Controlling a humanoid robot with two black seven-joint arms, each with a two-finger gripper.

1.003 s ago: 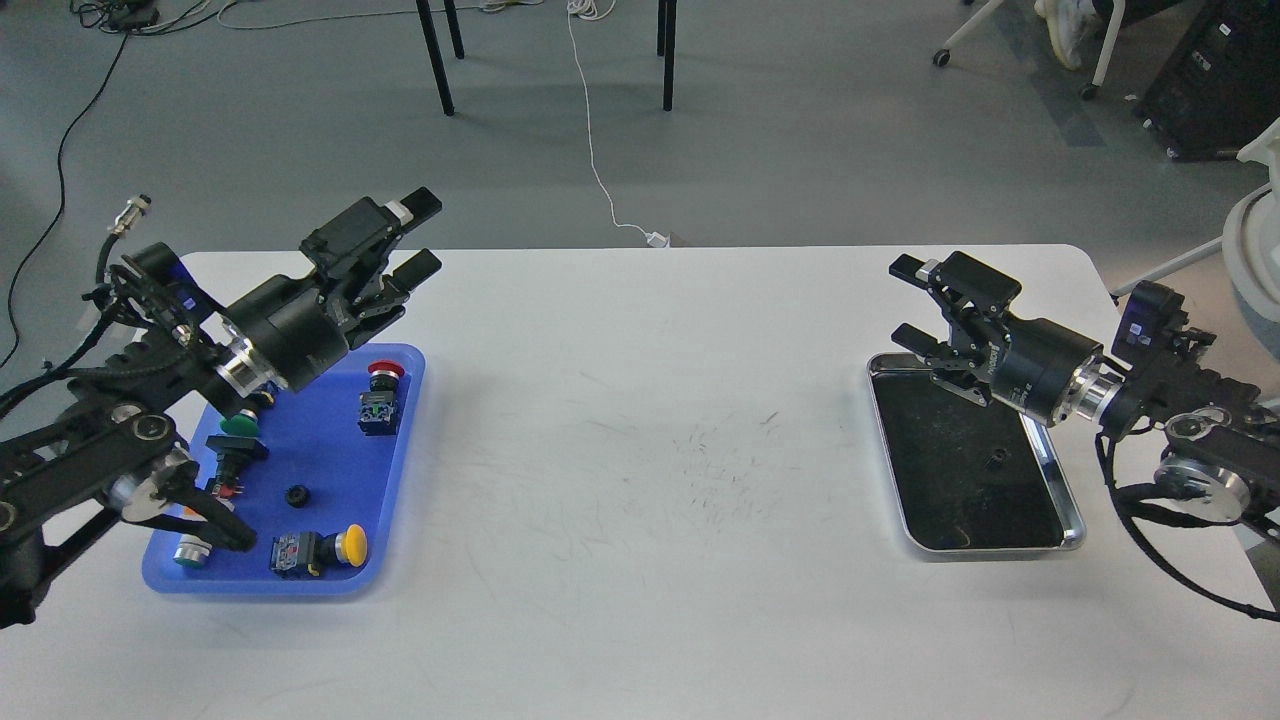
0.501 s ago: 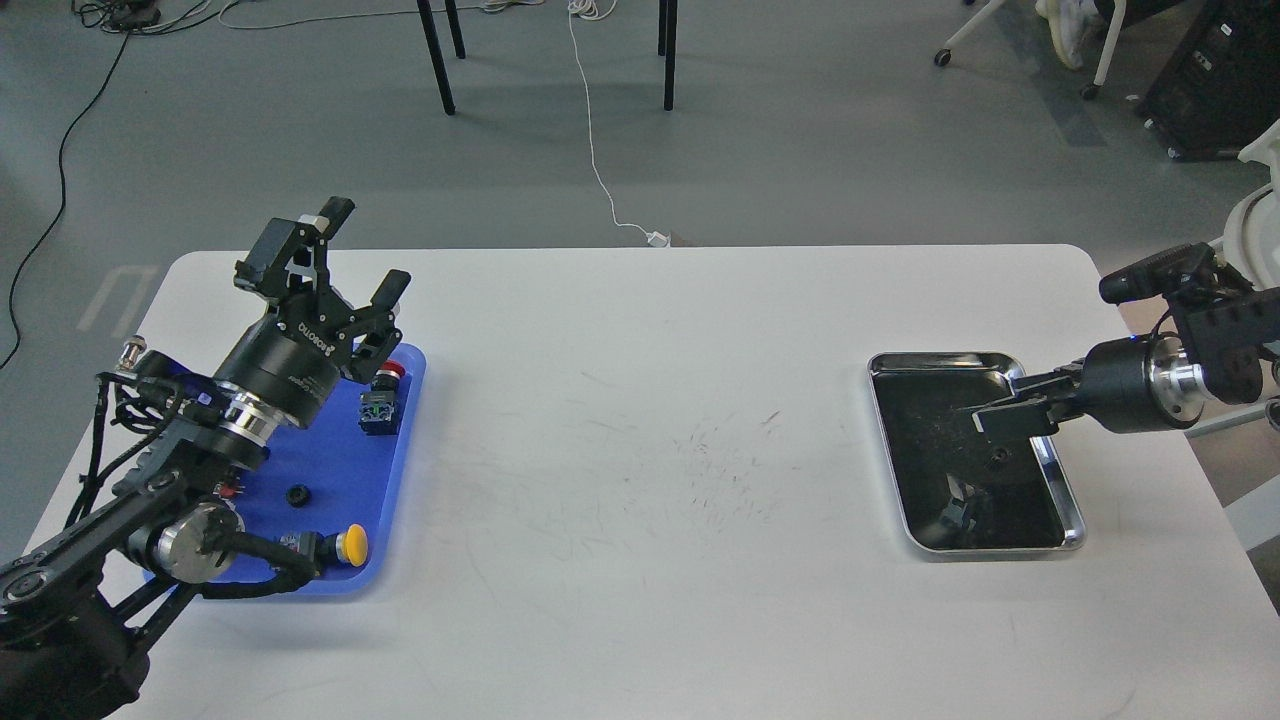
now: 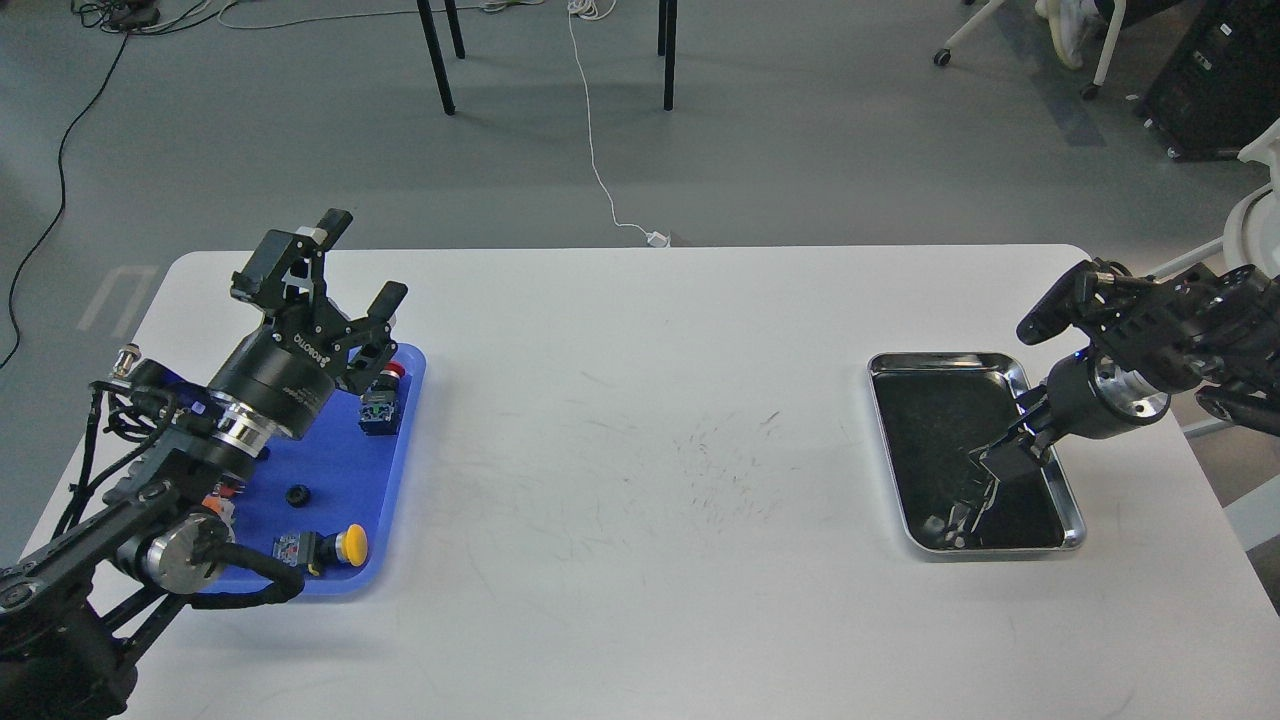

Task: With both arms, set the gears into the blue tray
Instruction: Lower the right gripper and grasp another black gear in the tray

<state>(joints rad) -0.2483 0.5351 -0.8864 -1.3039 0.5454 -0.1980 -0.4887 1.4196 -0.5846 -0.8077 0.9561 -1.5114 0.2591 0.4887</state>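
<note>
The blue tray (image 3: 330, 460) lies at the table's left side. One small black gear (image 3: 296, 494) rests on its floor near the middle. My left gripper (image 3: 362, 260) hangs open above the tray's far end, fingers pointing up and away, nothing between them. My right gripper (image 3: 1003, 466) points down into the silver-rimmed metal tray (image 3: 1072, 505) at the right. Its dark fingers merge with the tray's black inside, so their state is unclear. No gear shows in the metal tray; the gripper covers part of its floor.
Push-button switches lie in the blue tray: a red-capped one (image 3: 384, 376) at the far right corner and a yellow-capped one (image 3: 345, 545) at the near edge. My left forearm covers the tray's left half. The white table (image 3: 650, 450) spans the gap between the trays.
My right arm has drawn back to the right and swung its gripper down into the metal tray, covering the spot where a gear lay. My left gripper has turned upward and pulled back slightly.
</note>
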